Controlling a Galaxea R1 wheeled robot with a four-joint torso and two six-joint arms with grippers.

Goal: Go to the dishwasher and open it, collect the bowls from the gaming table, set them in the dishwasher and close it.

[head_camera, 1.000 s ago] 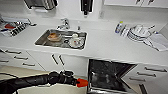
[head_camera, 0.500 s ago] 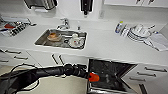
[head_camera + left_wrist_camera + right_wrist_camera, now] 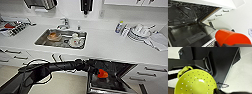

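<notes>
The dishwasher (image 3: pixel 120 68) stands open under the white counter, its door (image 3: pixel 186 32) folded down and its dark racks showing. My left arm reaches in from the left, and my left gripper (image 3: pixel 97 72) is shut on an orange-red bowl (image 3: pixel 103 74) held over the open door. That bowl (image 3: pixel 230 37) looms close in the left wrist view, just off the door's edge. In the right wrist view a yellow-green perforated bowl (image 3: pixel 195 83) with a loop handle hangs above the floor, my right gripper (image 3: pixel 217 91) shut on its rim. The gaming table is out of view.
A steel sink (image 3: pixel 40 41) in the counter holds several dishes, with a faucet (image 3: pixel 64 23) behind it. Stacked white plates (image 3: pixel 138 32) sit at the counter's right. White drawers with bar handles (image 3: pixel 152 70) flank the dishwasher. Pale floor lies in front.
My left arm has swung to the right with the orange-red bowl, from in front of the cabinets to over the open dishwasher door.
</notes>
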